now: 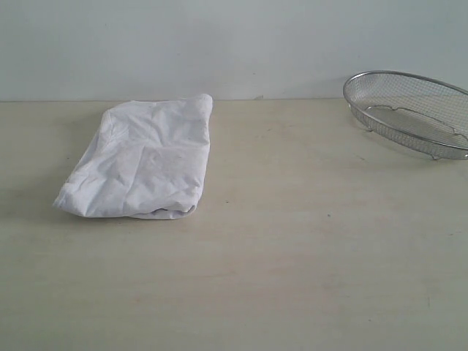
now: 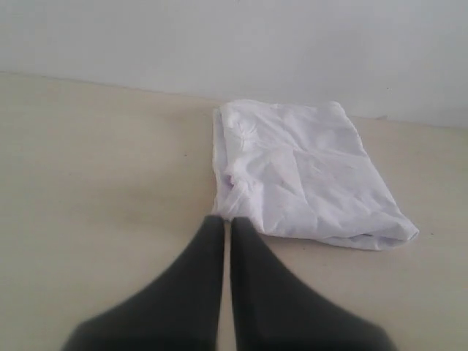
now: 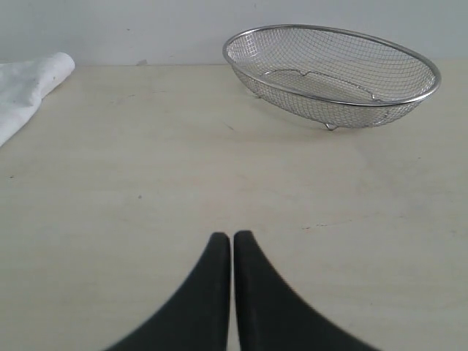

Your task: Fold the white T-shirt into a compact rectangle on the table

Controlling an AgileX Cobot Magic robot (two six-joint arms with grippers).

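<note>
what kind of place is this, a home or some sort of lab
Probably a lab or test bench rather than a home: a pale beige table against a plain grey wall, with just a folded white T-shirt and a wire-mesh basket laid out on it.

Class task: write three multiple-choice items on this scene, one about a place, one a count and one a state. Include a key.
1. In the exterior view, where on the table is the basket?
A. far right
B. near left
C. centre

2. How many things lie on the table?
A. one
B. two
C. four

3. The shirt is:
A. spread flat
B. folded into a bundle
C. hanging off the edge

Key:
1 A, the basket sits at the far right, by the wall.
2 B, only the shirt and the basket show.
3 B, the cloth lies doubled over, with no sleeve sticking out.
</note>
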